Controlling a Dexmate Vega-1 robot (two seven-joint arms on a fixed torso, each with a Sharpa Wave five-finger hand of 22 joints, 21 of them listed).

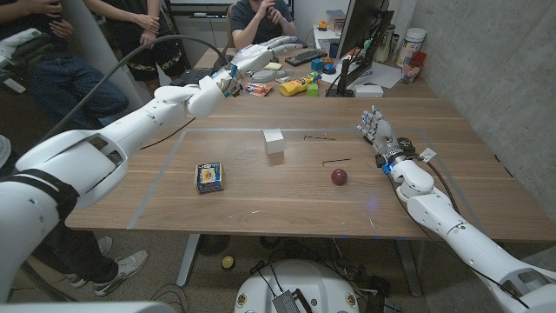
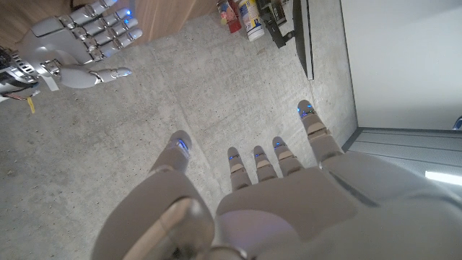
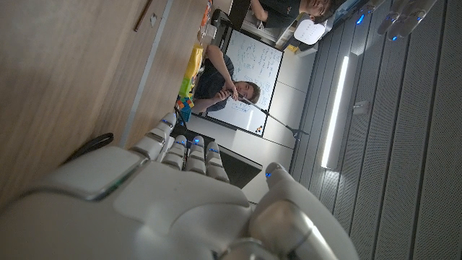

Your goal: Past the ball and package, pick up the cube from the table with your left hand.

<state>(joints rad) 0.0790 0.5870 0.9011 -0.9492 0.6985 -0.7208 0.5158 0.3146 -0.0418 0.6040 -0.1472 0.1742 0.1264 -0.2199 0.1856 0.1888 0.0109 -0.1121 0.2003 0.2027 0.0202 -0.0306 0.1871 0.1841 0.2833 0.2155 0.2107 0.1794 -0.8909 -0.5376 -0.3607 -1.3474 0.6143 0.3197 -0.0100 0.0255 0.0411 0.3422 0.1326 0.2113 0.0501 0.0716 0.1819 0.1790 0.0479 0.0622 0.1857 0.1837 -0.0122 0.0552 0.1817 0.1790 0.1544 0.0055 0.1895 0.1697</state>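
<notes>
Nearest the camera: small blue package (image 1: 208, 176) lying front-left on the wooden table (image 1: 261, 196), dark red ball (image 1: 339, 176) off to its right. White cube (image 1: 274, 141) further back, about mid-table, past both, touched by nothing. Left hand (image 1: 222, 83) raised up over the far-left edge, well away from the cube, fingers (image 2: 312, 128) spread and holding nothing. Right hand (image 1: 377, 130) parked near the right side, standing on edge, fingers apart, also empty. One person seated behind the table, others off to the left, clutter on the desk back there.
</notes>
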